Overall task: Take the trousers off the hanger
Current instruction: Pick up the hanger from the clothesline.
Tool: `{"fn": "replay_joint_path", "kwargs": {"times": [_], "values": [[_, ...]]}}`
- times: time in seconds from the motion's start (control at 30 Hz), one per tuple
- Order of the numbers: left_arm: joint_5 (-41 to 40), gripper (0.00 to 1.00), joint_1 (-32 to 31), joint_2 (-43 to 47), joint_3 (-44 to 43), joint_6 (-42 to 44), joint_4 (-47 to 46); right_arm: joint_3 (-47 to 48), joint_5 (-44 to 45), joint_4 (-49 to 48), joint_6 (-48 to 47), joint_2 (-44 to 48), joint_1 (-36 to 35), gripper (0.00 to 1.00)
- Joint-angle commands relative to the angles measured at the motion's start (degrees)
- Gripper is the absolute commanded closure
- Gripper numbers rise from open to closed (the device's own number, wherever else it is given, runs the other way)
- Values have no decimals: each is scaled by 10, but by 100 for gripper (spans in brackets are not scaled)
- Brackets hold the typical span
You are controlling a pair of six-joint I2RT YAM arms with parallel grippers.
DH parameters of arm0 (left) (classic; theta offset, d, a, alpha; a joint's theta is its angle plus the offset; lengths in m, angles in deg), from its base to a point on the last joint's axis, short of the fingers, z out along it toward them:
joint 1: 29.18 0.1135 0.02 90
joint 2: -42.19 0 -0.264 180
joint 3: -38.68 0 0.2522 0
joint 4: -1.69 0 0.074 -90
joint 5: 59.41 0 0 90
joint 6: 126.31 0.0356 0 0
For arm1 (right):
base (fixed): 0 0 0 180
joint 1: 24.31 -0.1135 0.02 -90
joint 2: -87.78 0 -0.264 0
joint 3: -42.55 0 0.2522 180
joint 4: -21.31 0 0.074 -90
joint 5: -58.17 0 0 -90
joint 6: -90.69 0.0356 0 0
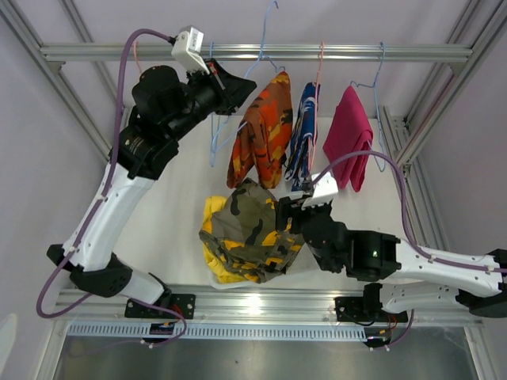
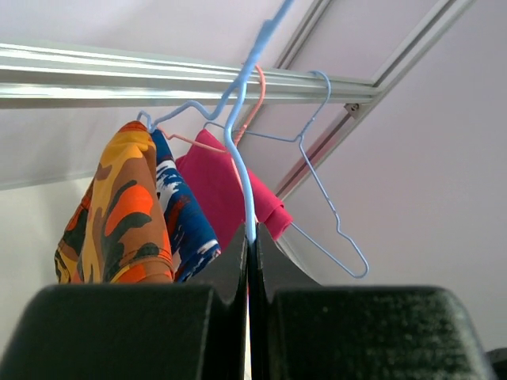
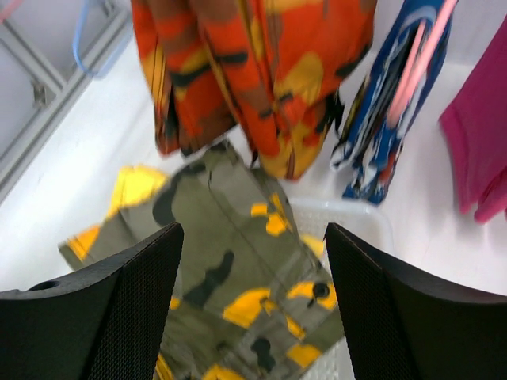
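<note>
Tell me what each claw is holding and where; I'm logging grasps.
Left claw pinches a blue hanger by its thin wire. Right claw is open, holding nothing.

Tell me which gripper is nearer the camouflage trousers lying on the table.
Right. The right gripper hangs open right over the camouflage trousers, at their right side. The left gripper is far off, up by the rail, shut on a blue hanger.

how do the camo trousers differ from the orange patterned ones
The camo trousers lie crumpled on the yellow trousers on the table; the orange patterned trousers hang from the blue hanger in the left gripper. The camo trousers are olive-grey with yellow patches; the orange ones, orange with dark streaks. Both are camouflage-patterned cloth.
</note>
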Motion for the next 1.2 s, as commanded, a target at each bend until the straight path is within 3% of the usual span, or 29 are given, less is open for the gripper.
{"fn": "replay_joint_path", "kwargs": {"times": [0.0, 0.27, 0.6, 1.17], "values": [[-113, 100, -41, 73, -13, 58, -90, 47, 32, -80, -104, -26, 16, 23], [-252, 100, -131, 124, 101, 140, -133, 77, -4, -266, -222, -116, 79, 23], [-285, 99, -152, 181, 239, 156, -179, 120, -90, -284, -204, -205, 136, 24], [-316, 100, -191, 188, 242, 166, -162, 173, -159, -320, -200, -298, 193, 24]]}}
